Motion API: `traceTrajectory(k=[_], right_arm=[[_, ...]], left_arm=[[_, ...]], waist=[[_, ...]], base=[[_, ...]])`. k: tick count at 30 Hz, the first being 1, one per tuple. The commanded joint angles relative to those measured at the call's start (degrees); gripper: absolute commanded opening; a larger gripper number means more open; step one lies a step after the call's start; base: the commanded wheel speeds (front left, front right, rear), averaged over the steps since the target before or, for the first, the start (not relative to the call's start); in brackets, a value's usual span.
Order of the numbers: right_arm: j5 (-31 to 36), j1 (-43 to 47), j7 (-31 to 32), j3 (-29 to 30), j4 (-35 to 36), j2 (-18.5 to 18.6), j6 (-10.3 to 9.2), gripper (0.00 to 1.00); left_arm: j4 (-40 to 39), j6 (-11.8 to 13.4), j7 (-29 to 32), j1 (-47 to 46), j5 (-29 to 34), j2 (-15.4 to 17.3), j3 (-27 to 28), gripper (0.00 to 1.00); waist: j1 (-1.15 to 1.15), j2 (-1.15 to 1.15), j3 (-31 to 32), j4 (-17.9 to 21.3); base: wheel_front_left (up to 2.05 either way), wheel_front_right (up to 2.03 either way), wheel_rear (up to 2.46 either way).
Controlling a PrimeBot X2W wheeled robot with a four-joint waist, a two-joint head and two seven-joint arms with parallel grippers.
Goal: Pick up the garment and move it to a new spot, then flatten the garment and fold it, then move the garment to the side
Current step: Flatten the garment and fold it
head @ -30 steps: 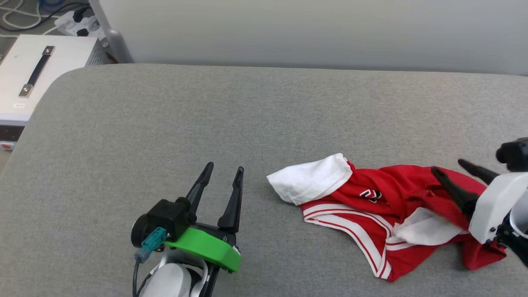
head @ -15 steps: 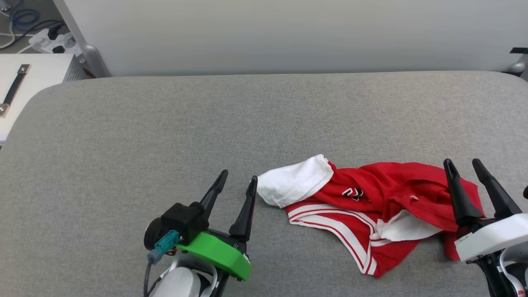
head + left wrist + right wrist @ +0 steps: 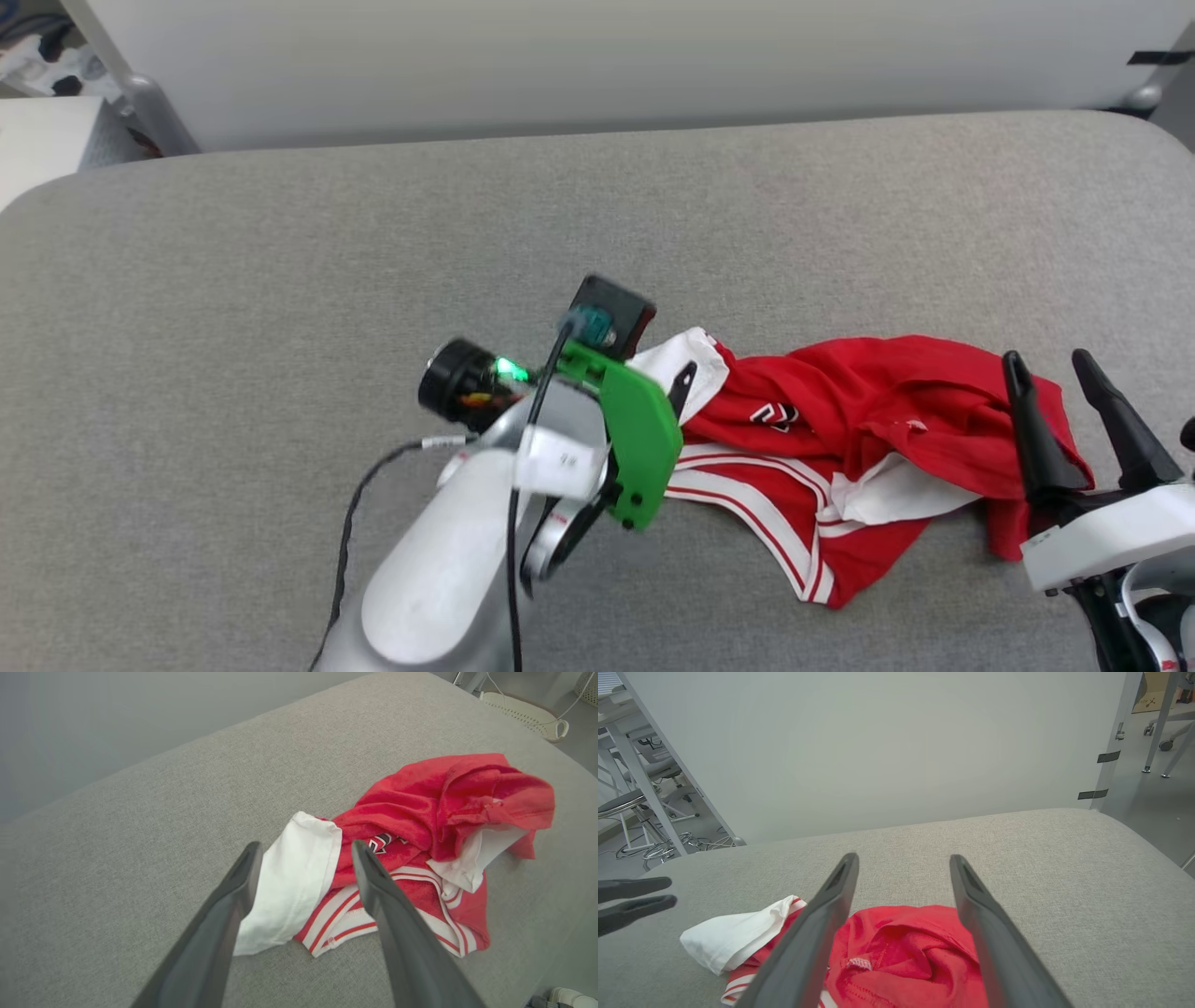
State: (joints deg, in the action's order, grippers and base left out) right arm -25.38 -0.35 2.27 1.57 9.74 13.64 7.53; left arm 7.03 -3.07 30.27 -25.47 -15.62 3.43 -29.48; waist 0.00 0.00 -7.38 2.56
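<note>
Left hand (image 3: pixel 306 845) swung across the desk (image 3: pixel 280 280) to the shirt (image 3: pixel 887 411); half a second ago it sat apart on the sleeve's left, fingers pointing up the head view. Shirt: red, thin, crumpled in a loose heap. One white sleeve (image 3: pixel 289 882) is spread flat at one end, a second white patch is tucked under a red fold. Striped red-white trim (image 3: pixel 747 485), small dark logo (image 3: pixel 775 413). Head camera also shifted, and the shirt's folds look the same. Right hand (image 3: pixel 1047 359) is at the same end of the shirt as before. Both hands released, fingers spread, nothing gripped. Sleeve lies between the left fingers, just past the tips; contact unclear. Red body runs off beyond the left hand's right finger. Red bunched end lies under and between the right fingers. Shirt rests on the desk between the two hands.
</note>
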Motion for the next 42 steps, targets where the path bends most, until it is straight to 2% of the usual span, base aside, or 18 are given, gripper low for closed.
traceTrajectory(k=[1, 4, 10, 26, 27, 28, 34, 42], right_arm=[[0.5, -0.4, 0.0, -0.5, 0.4, -0.5, -0.04, 1.00], [0.5, -1.3, -0.2, -1.0, 0.3, -1.1, -0.04, 1.00], [0.6, -2.5, -0.8, -1.1, -0.3, -1.4, -0.04, 1.00], [0.1, -4.0, -2.8, -2.2, -2.7, -2.4, -0.04, 1.00], [0.1, -4.1, -2.9, -2.3, -2.8, -2.4, -0.04, 1.00], [0.1, -4.1, -3.0, -2.4, -3.0, -2.4, -0.04, 1.00], [0.2, -3.8, -3.3, -2.2, -4.1, -2.5, -0.04, 1.00], [0.5, -2.7, -2.9, -2.1, -5.1, -2.2, -0.04, 1.00]], left_arm=[[0.3, 0.6, 2.1, -1.9, 0.6, -0.1, -0.4, 1.00], [1.6, 0.8, 5.5, -4.2, 0.0, -0.2, -1.6, 1.00], [5.7, 1.2, 7.2, -7.7, -1.0, -0.4, -3.7, 1.00], [18.4, 3.2, 1.8, -12.3, -0.2, -0.5, -6.4, 1.00], [19.1, 3.2, 1.5, -12.4, -0.8, -0.5, -6.2, 0.96], [19.6, 3.1, 1.2, -12.5, -1.1, -0.5, -6.2, 0.00], [19.6, 2.4, -1.5, -12.3, -4.3, -0.5, -6.5, 0.00], [14.4, 3.0, -3.7, -10.0, -9.8, -0.5, -6.0, 0.00]], waist=[[0.00, 0.00, -1.7, 1.6], [0.00, 0.00, -3.4, 2.8], [0.00, 0.00, -5.8, 4.5], [0.00, 0.00, -8.3, 6.4], [0.00, 0.00, -8.4, 6.4], [0.00, 0.00, -8.4, 6.4], [0.00, 0.00, -7.3, 4.9], [0.00, 0.00, -3.6, 1.3]], base=[[0.00, 0.00, 0.00], [0.00, 0.00, 0.00], [0.00, 0.00, 0.00], [0.00, 0.00, 0.00], [0.00, 0.00, 0.00], [0.00, 0.00, 0.00], [0.00, 0.00, 0.00], [0.00, 0.00, 0.00]])
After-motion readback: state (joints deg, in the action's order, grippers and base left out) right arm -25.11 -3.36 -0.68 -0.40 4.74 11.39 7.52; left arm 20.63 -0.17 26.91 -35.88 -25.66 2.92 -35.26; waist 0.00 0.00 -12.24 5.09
